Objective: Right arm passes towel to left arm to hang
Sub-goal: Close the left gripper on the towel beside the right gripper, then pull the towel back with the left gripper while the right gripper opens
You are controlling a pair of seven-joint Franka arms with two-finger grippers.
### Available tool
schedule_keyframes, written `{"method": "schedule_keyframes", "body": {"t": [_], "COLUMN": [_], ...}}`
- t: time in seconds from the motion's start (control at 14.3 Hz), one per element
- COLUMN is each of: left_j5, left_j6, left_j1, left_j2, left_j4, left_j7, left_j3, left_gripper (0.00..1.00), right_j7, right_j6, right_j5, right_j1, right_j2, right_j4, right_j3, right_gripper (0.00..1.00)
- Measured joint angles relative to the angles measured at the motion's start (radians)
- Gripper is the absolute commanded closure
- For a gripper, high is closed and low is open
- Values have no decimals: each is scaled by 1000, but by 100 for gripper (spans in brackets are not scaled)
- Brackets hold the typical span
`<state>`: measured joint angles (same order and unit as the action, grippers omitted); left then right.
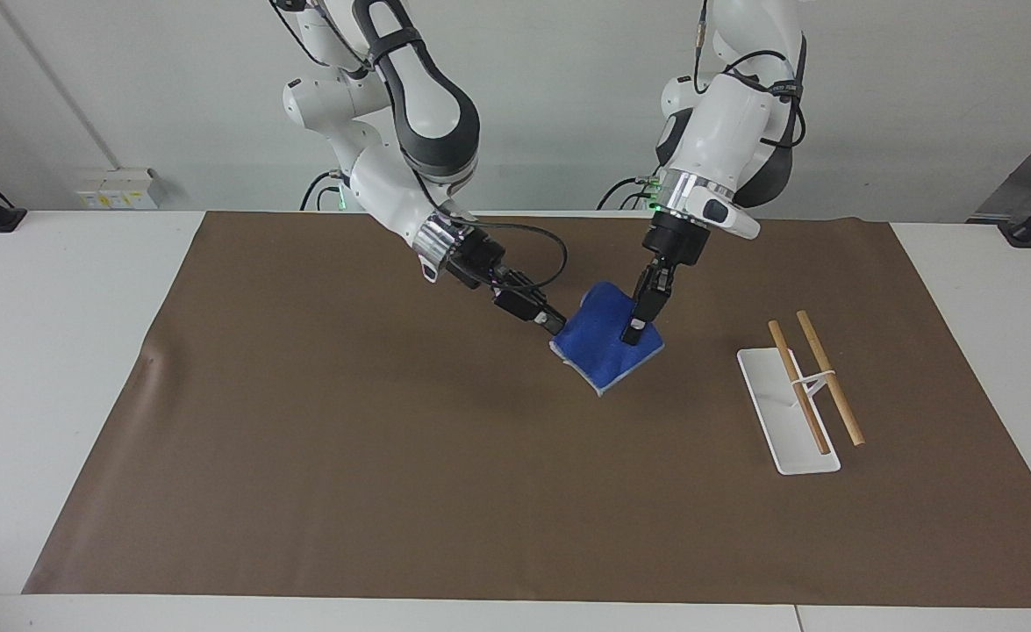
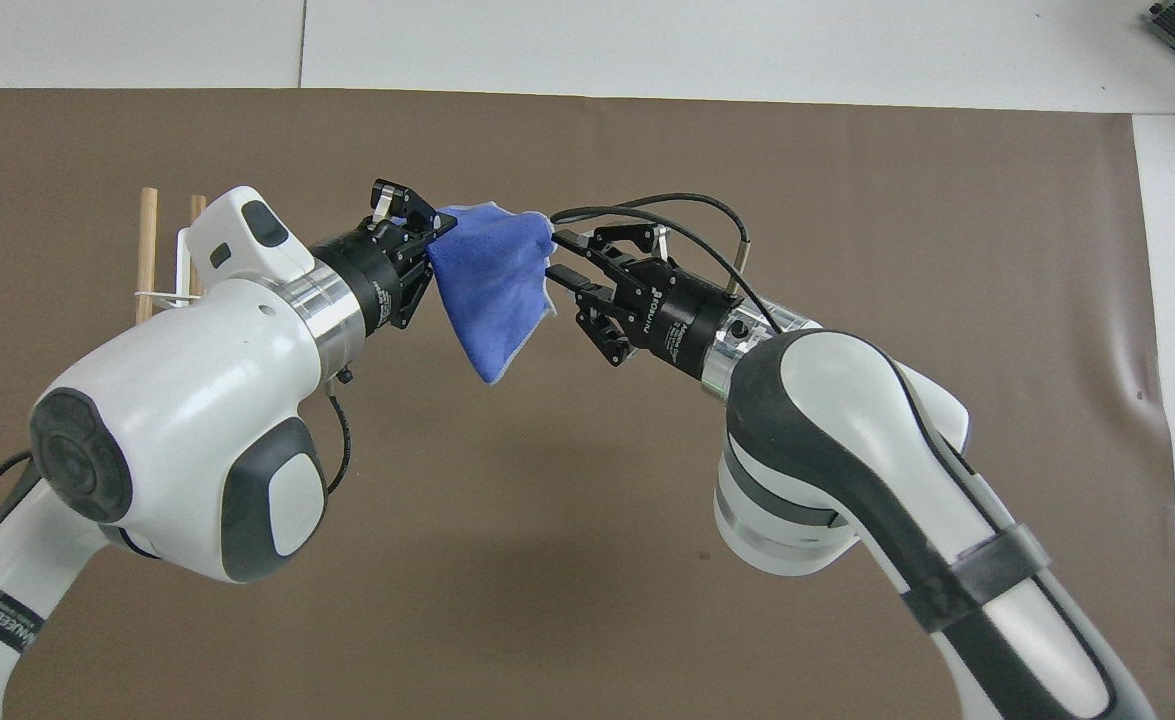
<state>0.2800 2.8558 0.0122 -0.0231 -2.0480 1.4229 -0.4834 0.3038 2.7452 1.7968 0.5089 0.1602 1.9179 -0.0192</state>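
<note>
1. While the towel (image 1: 607, 345) hangs in mid-air between both tools, over the mat (image 1: 304, 439), it can change hands without touching down.
2. Left tool (image 1: 633, 332) is pinched onto one towel edge, its arm angled steeply down.
3. Right tool (image 2: 559, 262) sits at the facing edge, fingers parted, seemingly letting go; its arm slants low.

- The word ROBOTIQ is in white letters on the black body of the right gripper (image 2: 569, 262).
- White letters on a black band on the left arm (image 2: 157, 430) are too small to read.
</note>
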Motion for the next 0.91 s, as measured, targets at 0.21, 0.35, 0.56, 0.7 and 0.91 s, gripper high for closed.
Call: {"method": "schedule_keyframes", "body": {"t": [0.21,0.35,0.56,0.7,0.91], "left_j5": [0,0,0,0,0], "left_j6": [0,-5,-29,-34,-38], "left_j1": [8,10,23,30,38], "left_j2": [-13,-18,-20,-20,-20], "left_j4": [13,10,-8,-19,-24], "left_j7": [-87,-126,-160,-184,-224], "left_j3": [58,122,240,323,415], "left_gripper": [100,100,100,100,100], "right_j7": [-149,-207,-231,-239,-246], "right_j6": [65,119,127,89,-26], "right_j5": [-112,-280,-544,-745,-1118], "right_j1": [-6,-14,-75,-132,-216], "right_j2": [9,21,33,33,33], "right_j4": [4,22,51,65,69], "right_j3": [3,5,6,7,9], "right_gripper": [0,0,0,0,0]}}
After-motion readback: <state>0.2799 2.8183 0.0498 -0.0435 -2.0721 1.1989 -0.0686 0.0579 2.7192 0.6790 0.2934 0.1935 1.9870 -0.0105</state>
